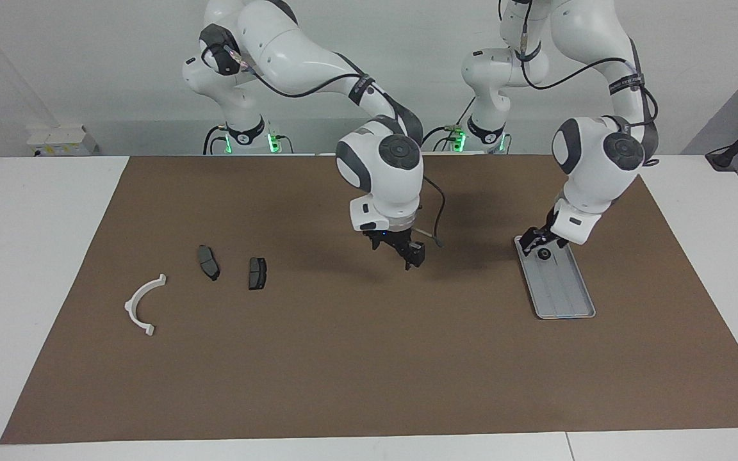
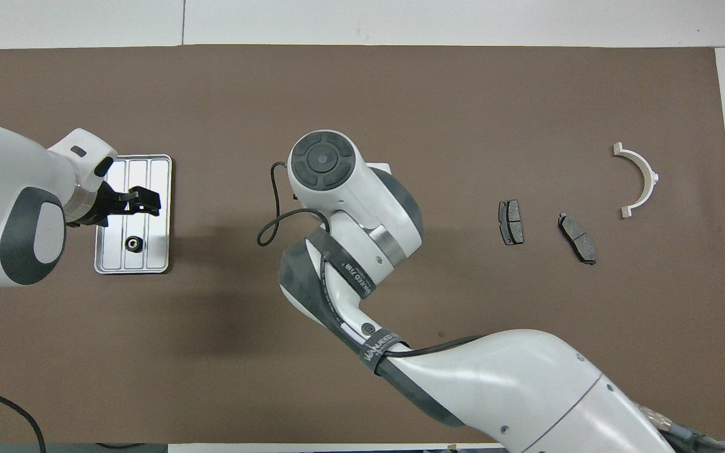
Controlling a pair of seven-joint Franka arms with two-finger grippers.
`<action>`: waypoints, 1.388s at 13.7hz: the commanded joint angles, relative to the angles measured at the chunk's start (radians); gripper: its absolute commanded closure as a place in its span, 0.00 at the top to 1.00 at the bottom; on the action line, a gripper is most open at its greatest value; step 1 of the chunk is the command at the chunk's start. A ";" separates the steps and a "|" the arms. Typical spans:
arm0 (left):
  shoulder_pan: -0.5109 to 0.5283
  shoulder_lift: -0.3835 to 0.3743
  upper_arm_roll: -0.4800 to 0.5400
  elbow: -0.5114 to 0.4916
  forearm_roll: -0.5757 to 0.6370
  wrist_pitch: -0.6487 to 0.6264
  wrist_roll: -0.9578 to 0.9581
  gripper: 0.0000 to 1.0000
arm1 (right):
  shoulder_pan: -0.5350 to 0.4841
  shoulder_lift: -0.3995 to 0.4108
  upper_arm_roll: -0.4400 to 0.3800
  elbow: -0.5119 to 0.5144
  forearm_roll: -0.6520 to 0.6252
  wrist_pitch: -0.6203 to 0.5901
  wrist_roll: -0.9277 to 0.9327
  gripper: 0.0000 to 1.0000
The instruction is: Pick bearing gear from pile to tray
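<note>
Closest to the front edge of the desk lies the white bracket (image 1: 131, 306), toward my right arm's end. Two brake pads (image 1: 208, 262) (image 1: 257, 273) sit a little nearer to me. That is all I can see of the pile; no round black piece shows among them.

At my left arm's end of the desk, the tray (image 1: 567, 294) lies on the brown mat (image 1: 369, 371). The small black bearing gear (image 2: 132, 243) rests in it, at the end nearer my bases. My left claw (image 2: 148, 200) hangs well above the tray's middle, fingers spread and holding nothing. From above the gear sits apart from them.

My right claw (image 1: 412, 257) waits over bare mat near the middle of the desk. Whether it is open or closed I cannot tell.

I judge the release step to be done, with the gear set down where it belongs. The next move calls for moving my left claw, already raised, away toward the middle of the desk.
</note>
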 commanded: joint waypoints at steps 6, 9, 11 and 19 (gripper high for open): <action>-0.396 0.081 0.014 -0.013 0.000 0.192 -0.619 0.82 | -0.354 -0.198 0.014 -0.009 0.011 -0.186 -0.970 1.00; -0.452 0.141 0.017 -0.016 0.009 0.232 -0.674 0.71 | -0.486 -0.243 0.013 -0.011 0.010 -0.223 -1.211 1.00; -0.460 0.146 0.016 -0.022 0.009 0.243 -0.676 0.68 | -0.524 -0.264 0.011 -0.015 -0.001 -0.229 -1.235 1.00; -0.455 0.178 0.017 -0.022 0.009 0.307 -0.680 0.61 | -0.597 -0.333 0.006 -0.017 -0.003 -0.265 -1.386 1.00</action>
